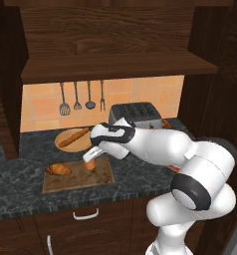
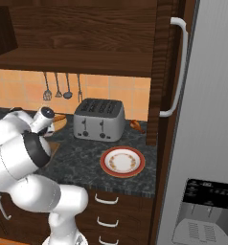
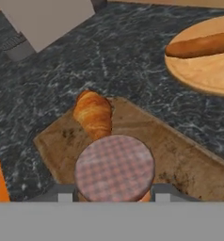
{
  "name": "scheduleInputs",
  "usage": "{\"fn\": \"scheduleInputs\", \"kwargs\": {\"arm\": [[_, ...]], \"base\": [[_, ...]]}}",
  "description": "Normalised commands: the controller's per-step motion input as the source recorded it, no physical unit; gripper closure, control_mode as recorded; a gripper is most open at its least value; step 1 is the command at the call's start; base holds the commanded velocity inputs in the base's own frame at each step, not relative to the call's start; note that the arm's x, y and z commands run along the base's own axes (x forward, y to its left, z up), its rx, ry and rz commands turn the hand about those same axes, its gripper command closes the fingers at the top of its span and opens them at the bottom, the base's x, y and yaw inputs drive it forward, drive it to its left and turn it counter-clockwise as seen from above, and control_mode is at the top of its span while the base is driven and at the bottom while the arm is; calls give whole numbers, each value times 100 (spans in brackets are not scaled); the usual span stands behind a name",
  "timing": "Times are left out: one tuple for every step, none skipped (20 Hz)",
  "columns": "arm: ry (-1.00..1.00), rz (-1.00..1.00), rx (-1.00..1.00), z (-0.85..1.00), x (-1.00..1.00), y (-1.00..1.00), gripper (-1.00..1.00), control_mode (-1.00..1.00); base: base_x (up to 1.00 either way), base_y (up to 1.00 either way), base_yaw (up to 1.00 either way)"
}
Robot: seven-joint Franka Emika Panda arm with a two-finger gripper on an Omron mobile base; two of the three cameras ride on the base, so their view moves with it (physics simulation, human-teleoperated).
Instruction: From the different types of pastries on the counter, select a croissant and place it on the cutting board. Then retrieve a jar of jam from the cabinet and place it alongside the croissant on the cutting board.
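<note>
One white arm rises from the base, bends at a big dark-jointed elbow and stretches out low to the left over the tabletop (image 1: 21, 174), wrist tipped down above the cutting board (image 1: 103, 175). The pincer (image 1: 90, 163) is clamped on the jar of jam (image 1: 90, 165), one finger on each side of it; in the hand view the jar's checked lid (image 3: 115, 167) sits right between the fingertips. From the left base view the orange jar is at the board's upper middle, though I cannot tell whether it touches the wood or hangs just above it.

One croissant (image 1: 58, 170) lies on the board's left end, near the jar but apart from it. One long baguette-like loaf (image 1: 73, 137) rests across one round wooden plate (image 1: 65, 146), just behind the board. One silver four-slot toaster (image 2: 98, 119) stands against the tiled wall, and one red-rimmed dish (image 2: 122, 161) lies on the tabletop in front of it. Four utensils (image 1: 81, 98) hang in a row under the dark cabinet (image 1: 115, 64). One tall grey fridge (image 2: 207, 119) stands at the right.
</note>
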Motion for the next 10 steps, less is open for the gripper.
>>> {"fn": "scheduleInputs", "kwargs": {"arm": [[0,8,-5,-49,0,0,100,-100],[0,7,-5,-49,0,0,100,-100],[0,7,-4,-47,3,0,100,-100],[0,5,-2,-44,8,0,100,-100],[0,4,0,-40,11,0,100,-100],[0,3,0,-35,11,0,100,-100],[0,3,0,-28,9,0,100,-100],[-2,2,0,-22,8,0,100,-100],[-5,2,0,-18,9,0,100,-100],[-7,2,0,-14,10,0,100,-100]], "base": [[0,0,0],[0,0,0],[0,0,0],[0,0,0],[0,0,0],[0,0,0],[0,0,0],[0,0,0],[0,0,0],[0,0,0]]}}
